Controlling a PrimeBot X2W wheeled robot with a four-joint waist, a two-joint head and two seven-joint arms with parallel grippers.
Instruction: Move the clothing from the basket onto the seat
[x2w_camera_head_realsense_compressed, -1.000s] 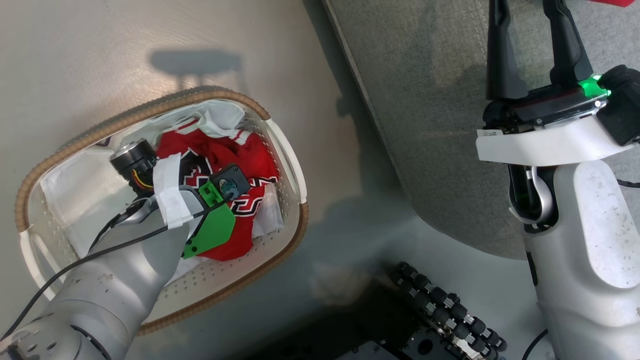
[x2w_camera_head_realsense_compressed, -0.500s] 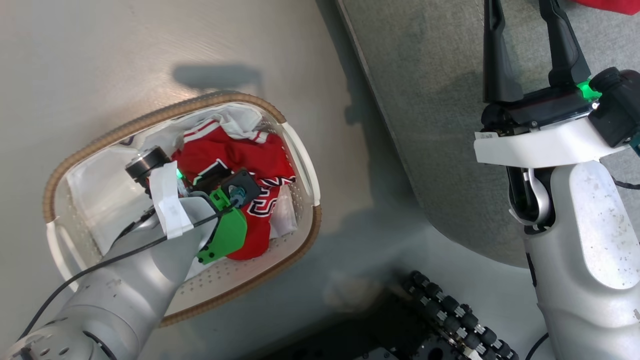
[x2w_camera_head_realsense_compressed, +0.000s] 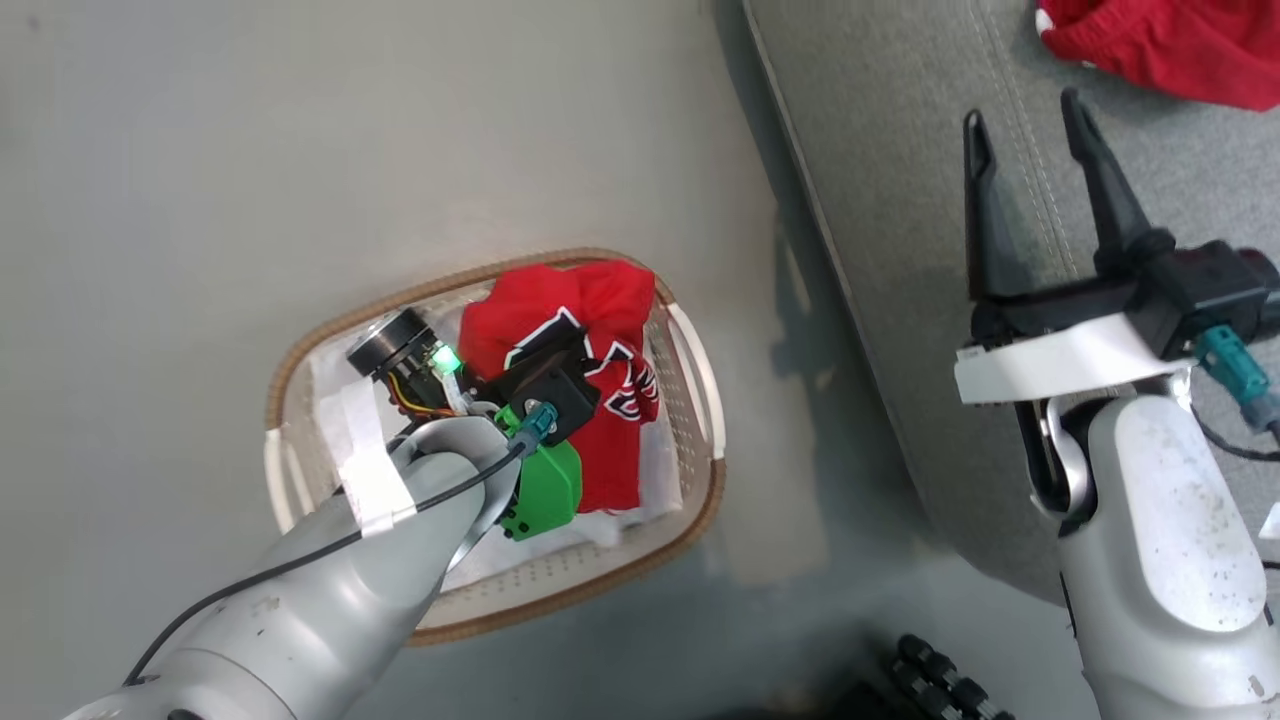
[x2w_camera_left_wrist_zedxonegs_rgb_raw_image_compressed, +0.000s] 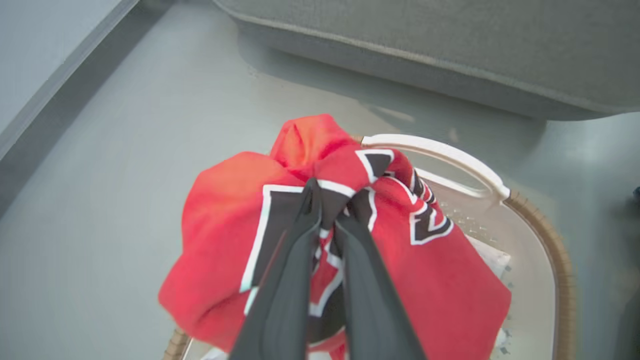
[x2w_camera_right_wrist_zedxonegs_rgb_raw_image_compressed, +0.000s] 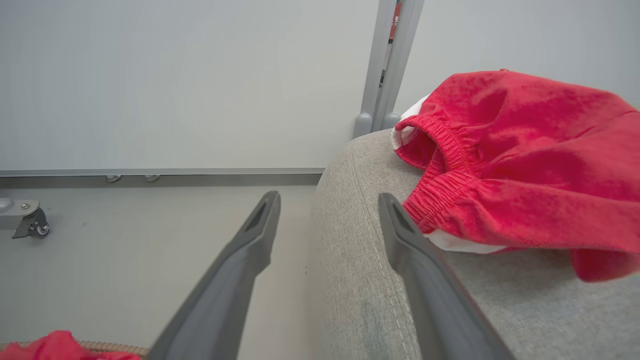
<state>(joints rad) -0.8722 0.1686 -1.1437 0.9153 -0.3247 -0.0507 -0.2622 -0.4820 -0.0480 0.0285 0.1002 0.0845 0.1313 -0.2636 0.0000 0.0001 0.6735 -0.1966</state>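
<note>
My left gripper (x2w_camera_left_wrist_zedxonegs_rgb_raw_image_compressed: 327, 205) is shut on a bunched fold of the red jersey (x2w_camera_left_wrist_zedxonegs_rgb_raw_image_compressed: 225, 215), and the cloth hangs around its fingers above the basket (x2w_camera_left_wrist_zedxonegs_rgb_raw_image_compressed: 435, 150). In the head view the jersey (x2w_camera_head_realsense_compressed: 590, 330) rises over the oval white basket (x2w_camera_head_realsense_compressed: 690, 350) with its brown woven rim, while my left wrist covers the fingers. My right gripper (x2w_camera_head_realsense_compressed: 1023, 115) stands open over the edge of the grey seat (x2w_camera_head_realsense_compressed: 900, 200), holding nothing. Red shorts (x2w_camera_head_realsense_compressed: 1170, 45) lie on the seat's far part. In the right wrist view the shorts (x2w_camera_right_wrist_zedxonegs_rgb_raw_image_compressed: 525, 150) sit just right of my right gripper (x2w_camera_right_wrist_zedxonegs_rgb_raw_image_compressed: 329, 200).
The basket stands on the pale floor left of the seat, a strip of floor between them. The white liner (x2w_camera_head_realsense_compressed: 655, 480) lies in the basket. My base's black rollers (x2w_camera_head_realsense_compressed: 940, 680) show at the bottom. A wall, a metal post (x2w_camera_right_wrist_zedxonegs_rgb_raw_image_compressed: 390, 60) and a caster (x2w_camera_right_wrist_zedxonegs_rgb_raw_image_compressed: 30, 222) stand beyond.
My left gripper has shut on the jersey and drawn it up out of the basket. The head camera has shifted, so the shorts on the seat have come into view. The right gripper stays open.
</note>
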